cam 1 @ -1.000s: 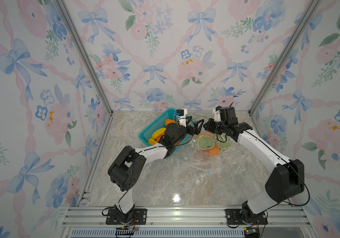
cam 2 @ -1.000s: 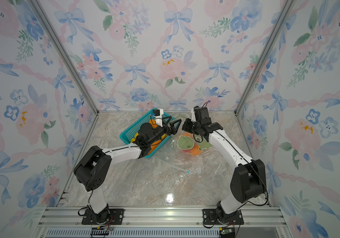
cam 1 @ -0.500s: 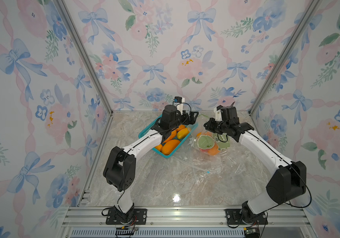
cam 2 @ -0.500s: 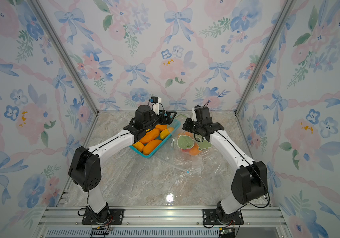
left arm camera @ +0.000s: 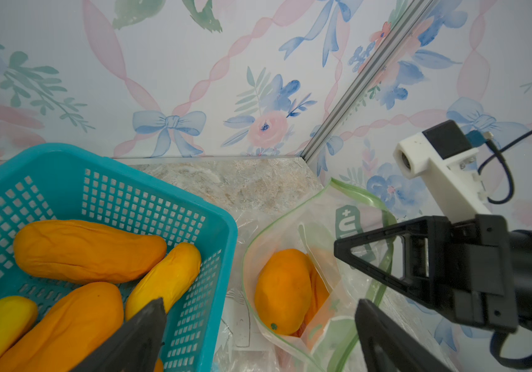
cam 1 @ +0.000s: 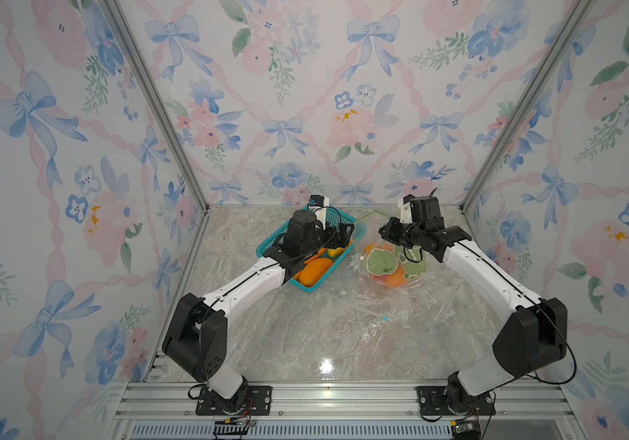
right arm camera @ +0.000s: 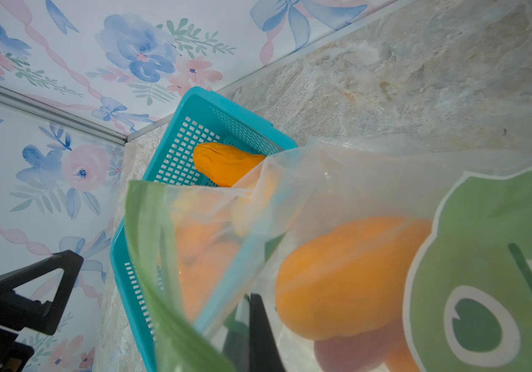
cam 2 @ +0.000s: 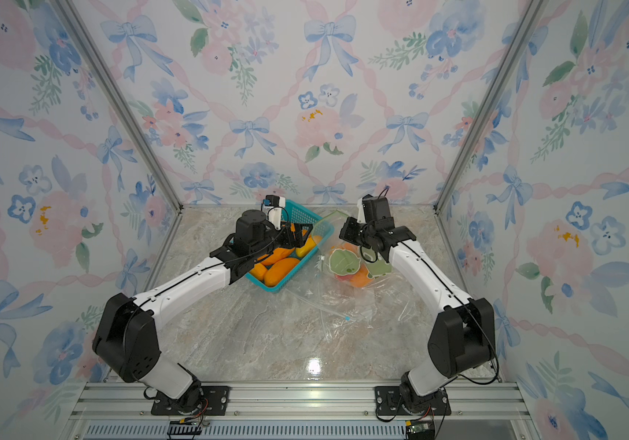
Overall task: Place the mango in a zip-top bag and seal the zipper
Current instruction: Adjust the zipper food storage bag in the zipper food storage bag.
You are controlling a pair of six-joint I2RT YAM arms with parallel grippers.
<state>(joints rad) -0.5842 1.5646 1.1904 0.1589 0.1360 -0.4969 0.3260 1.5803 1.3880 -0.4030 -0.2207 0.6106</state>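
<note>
Marble tabletop [cam 1: 305,335]: mango [left arm camera: 282,291] in crinkly zip-top bag [left arm camera: 277,232]; right jaws clamp rim (seemingly); left jaws wide.

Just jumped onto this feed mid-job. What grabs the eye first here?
Bright orange mangoes heaped in the teal basket at the back of the table, with the left hand open over the basket's bag-side edge. Right beside it, the right hand is shut on the rim of the frog-printed zip-top bag, holding its mouth open with several fruits already inside.
</note>
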